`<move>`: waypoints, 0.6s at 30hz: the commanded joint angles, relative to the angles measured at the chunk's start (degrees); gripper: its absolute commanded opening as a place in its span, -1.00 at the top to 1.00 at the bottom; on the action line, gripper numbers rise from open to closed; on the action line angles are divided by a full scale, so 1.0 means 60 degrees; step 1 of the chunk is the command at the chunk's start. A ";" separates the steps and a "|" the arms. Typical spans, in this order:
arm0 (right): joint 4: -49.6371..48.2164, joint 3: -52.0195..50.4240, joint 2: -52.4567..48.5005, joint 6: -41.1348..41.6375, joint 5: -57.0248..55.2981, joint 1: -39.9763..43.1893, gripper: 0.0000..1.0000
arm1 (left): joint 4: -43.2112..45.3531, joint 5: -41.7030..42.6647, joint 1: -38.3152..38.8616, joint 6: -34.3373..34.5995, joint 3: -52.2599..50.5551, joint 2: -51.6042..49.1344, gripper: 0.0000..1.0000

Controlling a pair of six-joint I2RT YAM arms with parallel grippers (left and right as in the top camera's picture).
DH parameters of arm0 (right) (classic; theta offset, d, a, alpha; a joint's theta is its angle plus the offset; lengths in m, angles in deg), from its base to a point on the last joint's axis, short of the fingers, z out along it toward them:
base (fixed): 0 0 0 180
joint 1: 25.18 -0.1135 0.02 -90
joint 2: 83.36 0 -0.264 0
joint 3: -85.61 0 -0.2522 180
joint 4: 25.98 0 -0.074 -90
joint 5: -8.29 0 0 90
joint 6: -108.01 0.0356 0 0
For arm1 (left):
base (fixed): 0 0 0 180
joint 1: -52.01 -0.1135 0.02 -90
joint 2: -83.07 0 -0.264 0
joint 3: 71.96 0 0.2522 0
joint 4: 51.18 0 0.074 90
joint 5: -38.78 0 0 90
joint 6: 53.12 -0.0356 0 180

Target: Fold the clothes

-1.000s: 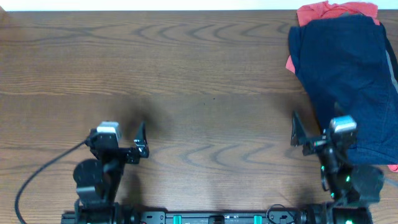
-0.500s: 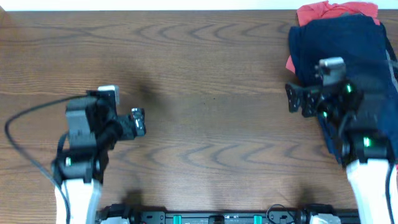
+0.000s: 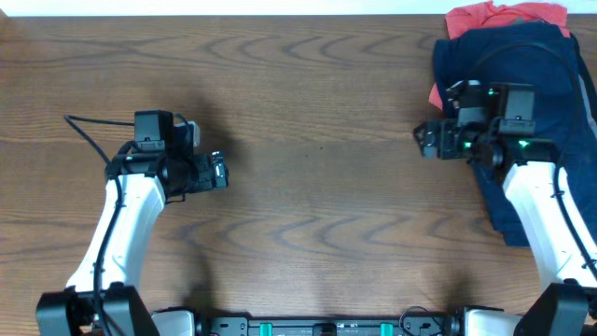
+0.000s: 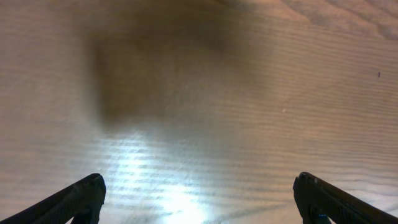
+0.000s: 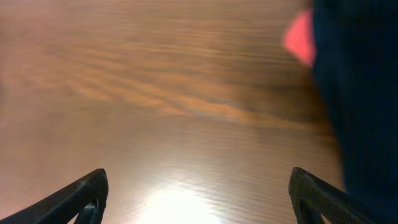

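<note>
Right gripper (image 3: 425,140) is hovering over bare wood just off the left edge of the clothes (image 3: 546,56), its two fingers (image 5: 320,196) standing wide apart with nothing between them. In the right wrist view only the dark tips are showing at the lower corners, with the grain of the wooden table (image 3: 317,84) running across the gap. Left gripper (image 3: 215,175) is hanging over the left half of the table, well apart from the clothes, and it too is spread wide and gripping nothing, its fingertips (image 4: 78,199) sitting at the bottom corners of the left wrist view above plain wood. The clothes are lying in a heap at the far right corner of the table. A dark navy garment (image 3: 513,61) is lying on top, covering most of the pile and running down along the right edge. A coral-red garment (image 3: 504,16) is lying beneath it, showing at the far end and again as a small patch at the navy garment's left edge. That same patch is showing in the right wrist view beside the dark cloth filling the right side. The white right arm (image 3: 541,205) is reaching up across the lower part of the navy garment, while the left arm (image 3: 126,224) is stretching over bare table, with a black cable (image 3: 86,131) trailing from its wrist.
</note>
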 commanded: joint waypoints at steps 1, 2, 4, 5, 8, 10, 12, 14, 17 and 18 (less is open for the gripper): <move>-0.0193 0.0189 0.0051 0.0889 -0.2095 0.0743 -0.79 | 0.0262 0.0597 0.0040 -0.0157 0.0171 -0.0171 -0.95; -0.0251 0.0193 0.0051 0.1271 -0.2718 0.1115 -0.79 | 0.0372 0.0721 0.0040 -0.0160 0.0171 -0.0182 -0.96; -0.0280 0.0189 0.0047 0.1778 -0.3286 0.1796 -0.76 | 0.0546 0.0754 0.0040 -0.0157 0.0171 -0.0178 -0.96; -0.0280 0.0189 0.0044 0.2069 -0.3450 0.2240 -0.74 | 0.0608 0.0750 0.0040 -0.0160 0.0171 -0.0178 -0.96; -0.0412 0.0182 0.0004 0.2827 -0.3512 0.3519 -0.63 | 0.0678 0.0750 0.0040 -0.0160 0.0171 -0.0178 -0.96; -0.0637 0.0178 -0.0084 0.3056 -0.3435 0.4317 -0.64 | 0.0685 0.0750 0.0040 -0.0164 0.0171 -0.0178 -0.96; -0.0743 0.0178 -0.0229 0.3217 -0.3260 0.5009 -0.66 | 0.0685 0.0750 0.0040 -0.0164 0.0171 -0.0178 -0.96; -0.0816 0.0178 -0.0477 0.3297 -0.2878 0.5588 -0.66 | 0.0685 0.0747 0.0040 -0.0164 0.0171 -0.0178 -0.95; -0.0878 0.0178 -0.1027 0.3381 -0.2437 0.6204 -0.61 | 0.0685 0.0747 0.0040 -0.0164 0.0171 -0.0178 -0.96; -0.0889 0.0178 -0.1224 0.3464 -0.2361 0.6368 -0.45 | 0.0681 0.0747 0.0040 -0.0164 0.0171 -0.0178 -0.96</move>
